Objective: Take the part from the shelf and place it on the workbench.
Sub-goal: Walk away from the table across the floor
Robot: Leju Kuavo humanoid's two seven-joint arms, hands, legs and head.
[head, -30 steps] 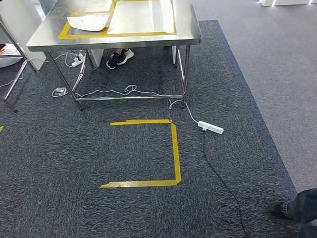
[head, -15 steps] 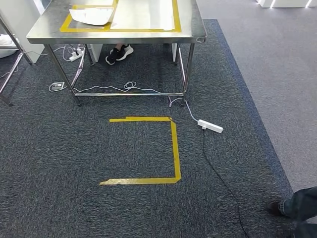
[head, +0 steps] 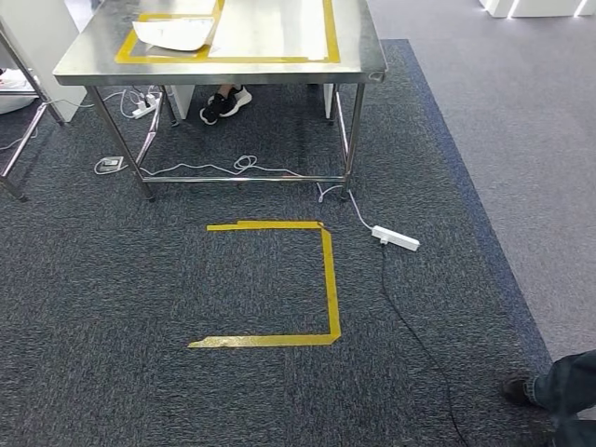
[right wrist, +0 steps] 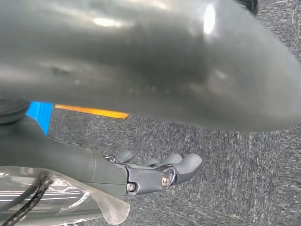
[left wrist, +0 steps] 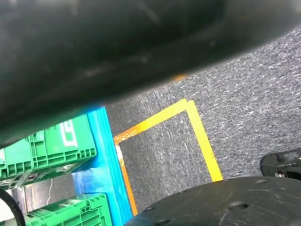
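a: view has tipped up a touch since half a second ago. the workbench [head: 351,56] and the yellow tape outline [head: 331,279] on the carpet both sit slightly lower in the head view. that's the camera moving, not the things.

b: any writing?

a: a white mark on the green crates [left wrist: 46,150] beside the blue pallet [left wrist: 106,160], cut off and unreadable.

b: the hand?

a: the right hand [right wrist: 156,172] has its fingers stretched out nearly straight and close together, over the carpet. can't tell if it grips anything.

b: and the part?

a: can't tell. the clear plastic with a dark cord inside, at the wrist end of that hand, is the arm's own cover and cable.

b: anything else?

a: a white sheet [head: 172,33] inside the taped frame on the workbench, a power strip [head: 396,239] on the floor, and a person's shoe [head: 519,391] at the edge.
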